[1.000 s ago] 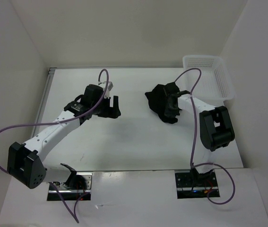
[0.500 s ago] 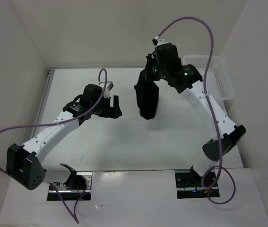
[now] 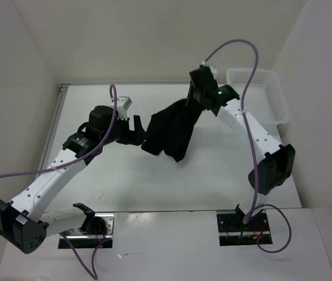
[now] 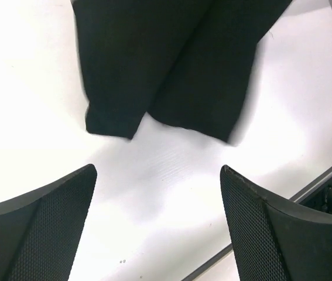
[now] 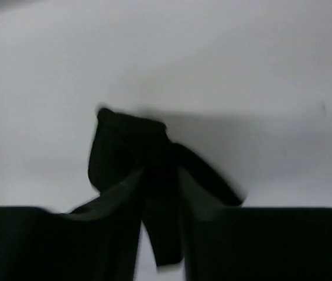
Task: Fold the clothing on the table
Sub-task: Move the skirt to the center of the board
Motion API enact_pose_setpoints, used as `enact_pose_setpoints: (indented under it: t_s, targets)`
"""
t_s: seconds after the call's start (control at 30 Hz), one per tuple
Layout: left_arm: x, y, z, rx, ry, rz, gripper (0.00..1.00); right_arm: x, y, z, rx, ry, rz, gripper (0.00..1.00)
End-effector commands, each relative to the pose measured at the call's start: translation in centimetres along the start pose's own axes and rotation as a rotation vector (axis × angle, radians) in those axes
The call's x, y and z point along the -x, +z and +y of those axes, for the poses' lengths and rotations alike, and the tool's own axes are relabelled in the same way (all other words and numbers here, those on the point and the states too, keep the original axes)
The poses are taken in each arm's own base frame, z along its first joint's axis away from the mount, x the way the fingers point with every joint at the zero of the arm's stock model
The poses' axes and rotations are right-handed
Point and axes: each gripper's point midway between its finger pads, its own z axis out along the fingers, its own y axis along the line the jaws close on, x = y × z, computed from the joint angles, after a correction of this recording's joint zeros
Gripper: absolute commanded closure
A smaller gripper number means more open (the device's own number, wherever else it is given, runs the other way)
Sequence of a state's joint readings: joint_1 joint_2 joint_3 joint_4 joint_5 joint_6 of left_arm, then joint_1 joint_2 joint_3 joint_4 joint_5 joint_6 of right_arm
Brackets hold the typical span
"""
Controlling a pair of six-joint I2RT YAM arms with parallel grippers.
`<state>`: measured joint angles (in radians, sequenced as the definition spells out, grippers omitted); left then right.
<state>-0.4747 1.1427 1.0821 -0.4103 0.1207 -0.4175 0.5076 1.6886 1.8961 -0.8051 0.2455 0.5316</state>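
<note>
While the right gripper [image 5: 158,181] pinches the clothing [image 3: 171,132] aloft, the spread left gripper [image 4: 157,181] hovers near its hems.

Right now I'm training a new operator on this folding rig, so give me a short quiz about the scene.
1. True or false: the left fingers grip the clothing.
2. Which fingers hold the clothing? A) left B) right
3. Fill in: the white basket stands at the table's far ___ corner.
Key: 1 false, the left fingers are open and apart from it; 2 B, the right fingers; 3 right.
</note>
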Motion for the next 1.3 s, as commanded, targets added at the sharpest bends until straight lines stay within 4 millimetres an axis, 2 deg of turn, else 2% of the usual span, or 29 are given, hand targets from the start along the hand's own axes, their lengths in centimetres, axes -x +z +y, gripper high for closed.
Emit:
enact_pose_setpoints:
  t_s: [0.0, 0.03, 0.07, 0.17, 0.27, 0.33, 0.4, 0.47, 0.5, 0.57, 0.63, 0.67, 0.7, 0.73, 0.77, 0.83, 0.87, 0.9, 0.97, 1.0, 1.03, 1.07, 1.13, 1.17, 1.27]
  targets:
    - [0.3, -0.6, 0.4, 0.013, 0.022, -0.048, 0.07, -8.6, 2.6, -8.6, -0.31, 0.013, 0.175, 0.59]
    - [-0.1, -0.5, 0.6, 0.016, 0.02, -0.039, 0.06, -9.4, 2.6, -10.1, -0.349, 0.024, 0.188, 0.52]
    - [-0.5, -0.7, 0.5, 0.005, 0.02, -0.034, 0.01, -10.7, 2.7, -12.6, -0.416, 0.035, 0.21, 0.43]
    - [-1.1, -0.4, -0.8, -0.074, 0.022, -0.008, 0.0, -9.8, 1.8, -14.9, -0.477, 0.037, 0.17, 0.42]
    - [-1.4, 0.5, -2.1, -0.149, 0.037, 0.015, 0.0, -7.3, 1.1, -14.2, -0.457, 0.013, 0.113, 0.42]
    - [-1.5, 1.6, -2.8, -0.205, 0.042, 0.021, 0.0, -7.1, 1.2, -14.1, -0.458, 0.003, 0.117, 0.41]
    - [-2.5, 3.1, -4.1, -0.28, 0.041, 0.057, 0.0, -7.3, 1.4, -14.2, -0.463, 0.0, 0.124, 0.4]
    - [-4.1, 4.4, -4.6, -0.308, 0.027, 0.109, 0.0, -7.0, 1.7, -14.1, -0.465, -0.009, 0.114, 0.39]
    - [-5.2, 5.8, -4.2, -0.305, 0.006, 0.155, 0.02, -7.0, 1.7, -14.2, -0.464, -0.021, 0.117, 0.39]
    - [-6.0, 6.9, -5.3, -0.338, 0.001, 0.183, 0.08, -6.3, 2.4, -14.2, -0.482, -0.035, 0.106, 0.39]
    - [-6.9, 8.1, -5.3, -0.337, -0.013, 0.208, 0.17, -5.7, 2.7, -14.4, -0.499, -0.042, 0.106, 0.39]
    - [-6.9, 8.5, -5.6, -0.337, -0.027, 0.203, 0.25, -5.0, 2.6, -14.3, -0.5, -0.049, 0.09, 0.39]
    - [-7.3, 9.3, -5.2, -0.319, -0.045, 0.214, 0.43, -4.9, 2.8, -14.8, -0.513, -0.044, 0.096, 0.39]
    - [-7.5, 9.6, -5.2, -0.315, -0.063, 0.221, 0.49, -3.8, 2.6, -14.7, -0.508, -0.03, 0.073, 0.39]
    - [-7.6, 10.1, -5.4, -0.315, -0.076, 0.217, 0.51, -3.8, 2.9, -14.6, -0.509, -0.03, 0.074, 0.39]
    - [-9.1, 11.4, -5.1, -0.299, -0.154, 0.264, 0.47, -3.1, 3.0, -15.1, -0.497, -0.009, 0.07, 0.39]
    - [-9.0, 12.0, -5.2, -0.301, -0.184, 0.257, 0.44, -3.3, 3.1, -14.8, -0.477, -0.005, 0.083, 0.39]
    - [-10.4, 12.8, -5.1, -0.29, -0.221, 0.291, 0.39, -3.0, 3.2, -15.1, -0.472, -0.002, 0.079, 0.39]
    - [-11.4, 13.6, -4.9, -0.273, -0.328, 0.293, 0.16, -3.2, 3.6, -15.3, -0.47, 0.004, 0.093, 0.39]
    - [-12.1, 14.2, -4.6, -0.265, -0.362, 0.303, 0.09, -2.9, 3.5, -15.2, -0.466, -0.003, 0.087, 0.39]
    - [-12.5, 14.3, -5.1, -0.265, -0.417, 0.314, 0.06, -2.7, 3.6, -15.1, -0.462, 0.0, 0.08, 0.39]
    - [-12.4, 14.6, -5.8, -0.288, -0.428, 0.297, 0.06, -2.7, 3.6, -15.1, -0.461, -0.011, 0.082, 0.39]
    - [-13.1, 15.2, -6.0, -0.244, -0.492, 0.29, 0.06, -2.7, 3.6, -15.2, -0.461, -0.023, 0.085, 0.39]
    - [-13.3, 15.5, -6.9, -0.249, -0.501, 0.28, 0.06, -2.7, 3.6, -15.2, -0.461, -0.023, 0.085, 0.39]
    - [-14.1, 16.1, -6.8, -0.183, -0.584, 0.255, 0.11, -2.3, 2.9, -14.6, -0.425, -0.01, 0.066, 0.39]
